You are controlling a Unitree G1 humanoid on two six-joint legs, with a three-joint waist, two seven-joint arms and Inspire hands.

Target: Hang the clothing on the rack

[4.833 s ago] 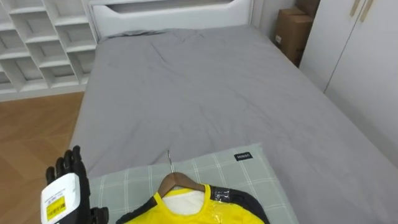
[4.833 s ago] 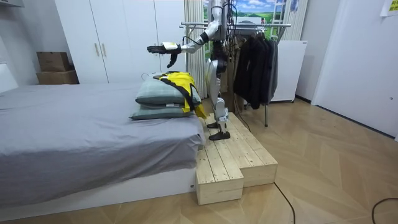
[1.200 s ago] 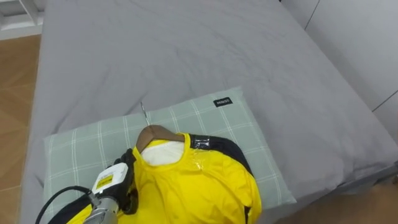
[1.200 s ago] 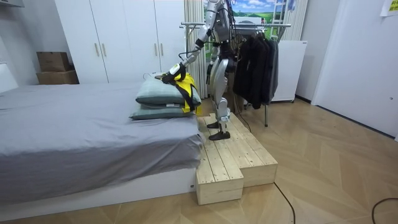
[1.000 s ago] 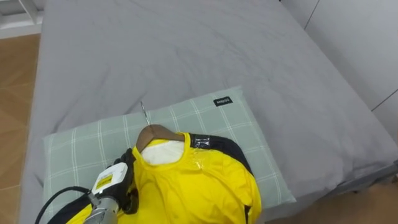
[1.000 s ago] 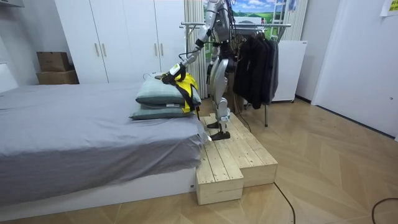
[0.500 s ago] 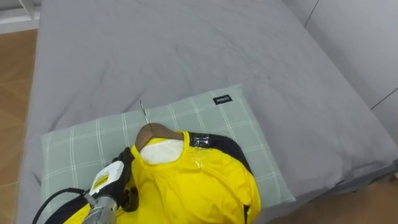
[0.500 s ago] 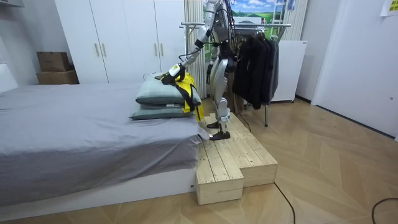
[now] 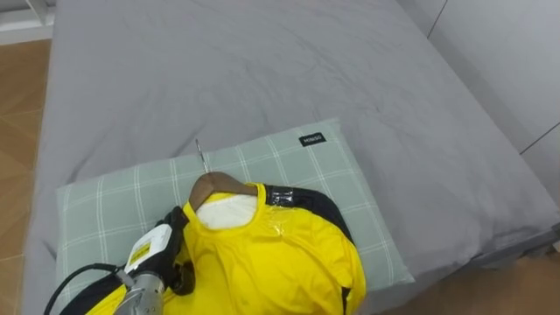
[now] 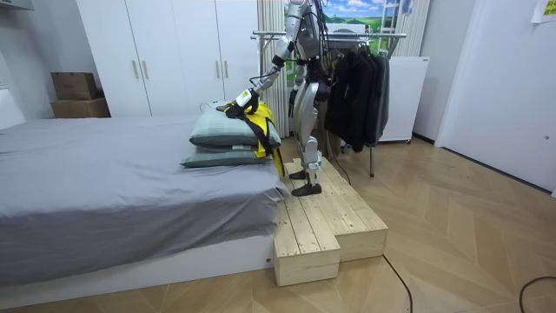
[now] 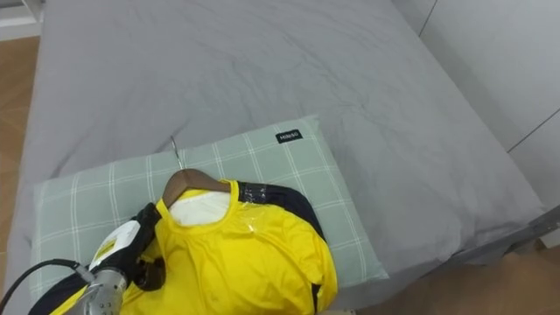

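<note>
Grey bed (image 9: 262, 70) — two pillows stacked at its near edge
A green checked pillow (image 9: 289, 166) lies at 6 o'clock on the sheet; the room view shows it resting on a second, green pillow (image 10: 217, 159).

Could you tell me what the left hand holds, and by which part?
It cannot be told: the left hand rests against the shoulder of the yellow shirt, beside the hanger, but the cloth hides any grip.

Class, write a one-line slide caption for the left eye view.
Robot's left hand at the shoulder of a yellow shirt on a wooden hanger, on a checked pillow on the bed.
</note>
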